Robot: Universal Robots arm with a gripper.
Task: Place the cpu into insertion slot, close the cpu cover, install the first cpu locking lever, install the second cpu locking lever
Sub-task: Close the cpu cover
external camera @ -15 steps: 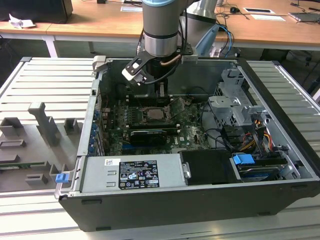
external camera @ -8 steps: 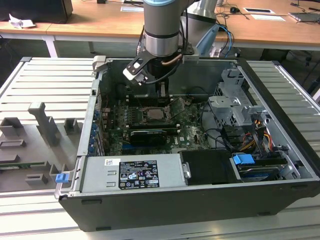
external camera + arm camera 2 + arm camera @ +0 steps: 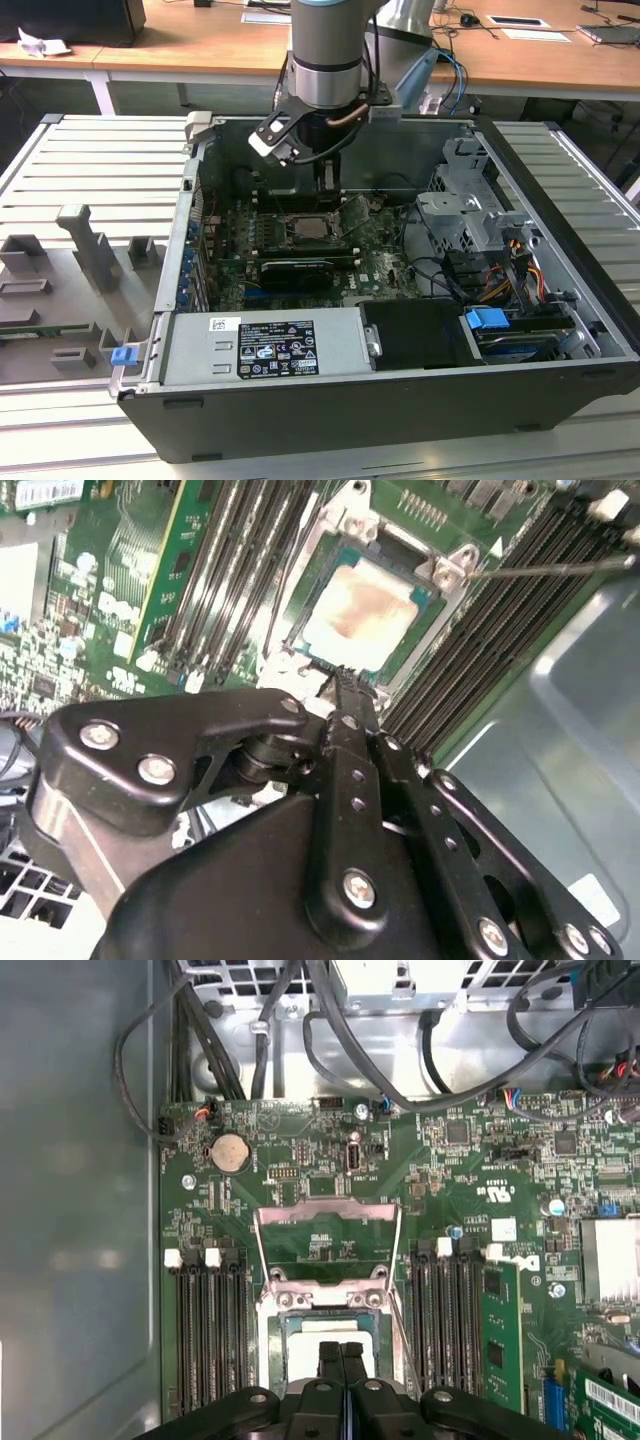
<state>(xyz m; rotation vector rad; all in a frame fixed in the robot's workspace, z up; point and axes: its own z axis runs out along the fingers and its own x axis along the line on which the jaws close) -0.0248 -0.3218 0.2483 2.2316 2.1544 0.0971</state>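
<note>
The pale silver-beige cpu (image 3: 362, 605) lies flat in the insertion slot (image 3: 425, 610) on the green motherboard (image 3: 480, 1180). The cpu cover (image 3: 327, 1212) is a grey metal frame with an open window, and it stands swung up off the slot. My gripper (image 3: 345, 685) is shut with nothing between its black fingers. Their tips hover at one edge of the cpu in both wrist views (image 3: 340, 1352). A thin metal lever rod (image 3: 560, 567) sticks out beside the slot. In the exterior view the gripper (image 3: 325, 182) hangs inside the open case just above the slot (image 3: 310, 228).
Long black memory slots (image 3: 205, 1330) flank the slot on both sides (image 3: 445, 1310). Black cables (image 3: 330, 1040) cross the board's far end. The case also holds a grey power supply (image 3: 265, 345) and a drive cage (image 3: 465, 215). A grey fixture tray (image 3: 80, 270) lies at the exterior view's left.
</note>
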